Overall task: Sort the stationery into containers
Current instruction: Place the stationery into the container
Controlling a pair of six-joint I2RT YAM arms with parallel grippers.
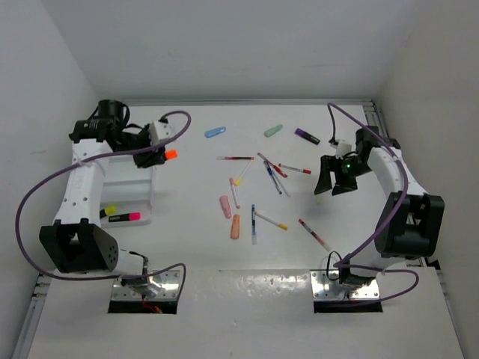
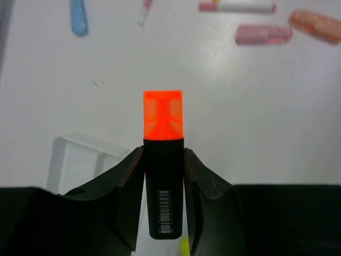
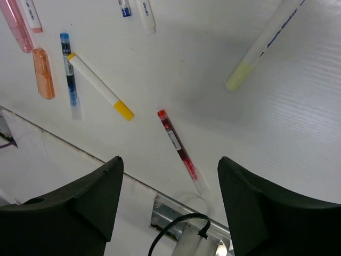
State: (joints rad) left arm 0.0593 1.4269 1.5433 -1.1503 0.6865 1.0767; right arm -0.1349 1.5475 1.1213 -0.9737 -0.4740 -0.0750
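Observation:
My left gripper (image 1: 159, 155) is shut on a black highlighter with an orange cap (image 1: 170, 155) and holds it at the far end of the white divided tray (image 1: 144, 196). In the left wrist view the highlighter (image 2: 163, 176) stands between the fingers of the gripper (image 2: 163, 153), above the tray's corner (image 2: 66, 157). The tray holds a pink-capped highlighter (image 1: 124, 216) and a yellow one (image 1: 110, 211). My right gripper (image 1: 334, 179) is open and empty above the table. Its wrist view shows the gripper (image 3: 169, 161) over a red pen (image 3: 177, 145).
Loose on the table: a blue highlighter (image 1: 215, 132), a green one (image 1: 273, 130), a purple-capped one (image 1: 306, 136), a pink one (image 1: 225, 206), an orange one (image 1: 235, 226) and several thin pens (image 1: 273, 173). Metal base plates (image 1: 346, 286) lie at the near edge.

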